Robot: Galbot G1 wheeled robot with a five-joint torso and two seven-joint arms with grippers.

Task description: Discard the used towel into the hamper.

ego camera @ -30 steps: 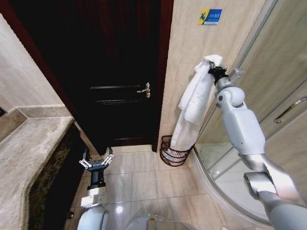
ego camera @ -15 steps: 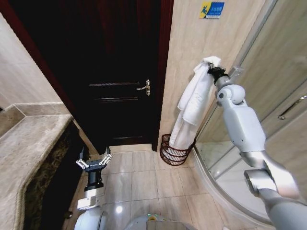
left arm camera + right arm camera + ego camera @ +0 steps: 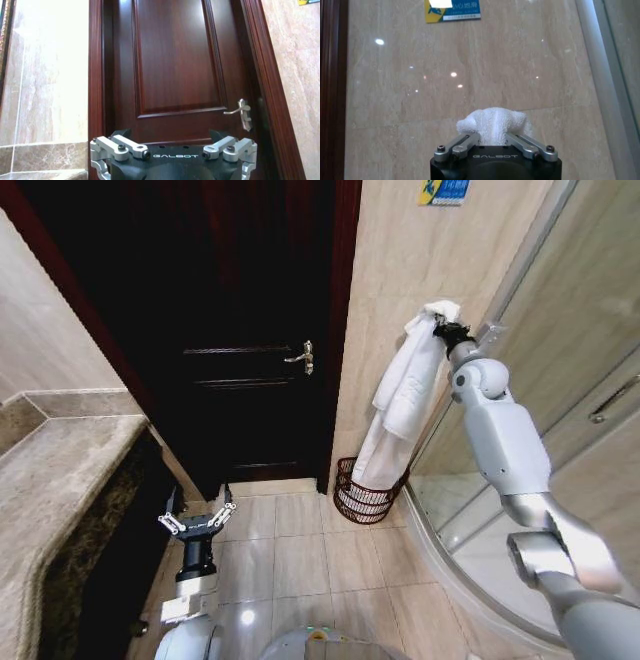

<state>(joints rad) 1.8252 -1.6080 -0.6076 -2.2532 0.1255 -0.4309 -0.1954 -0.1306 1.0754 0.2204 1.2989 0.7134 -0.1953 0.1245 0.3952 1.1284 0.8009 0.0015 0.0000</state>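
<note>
At the far left a stone counter (image 3: 60,480) ran along the wall, its marbled top bare. Just right of it, low and near the robot, the left end effector (image 3: 197,520) stood above the tiled floor (image 3: 300,550) with its fingers spread wide and nothing between them; it pointed toward the dark wooden door (image 3: 250,330). In the left wrist view the same end effector (image 3: 173,150) faced the door (image 3: 175,67), whose metal handle (image 3: 242,112) sat at the door's right side.

Right of the door frame, against the beige wall (image 3: 400,270), the hamper (image 3: 364,492) stood on the floor in the corner next to the curved base of the glass shower enclosure (image 3: 560,340). The white towel (image 3: 405,395) hung straight down above it, its lower end reaching the hamper's rim; whether it touched could not be told.

Farther right, the right arm reached up and away from the robot, and the right end effector (image 3: 446,330) was clamped on the towel's top. In the right wrist view its fingers (image 3: 466,142) pinched a bunched fold of the towel (image 3: 492,122) before the wall, below a blue and yellow sign (image 3: 453,10).
</note>
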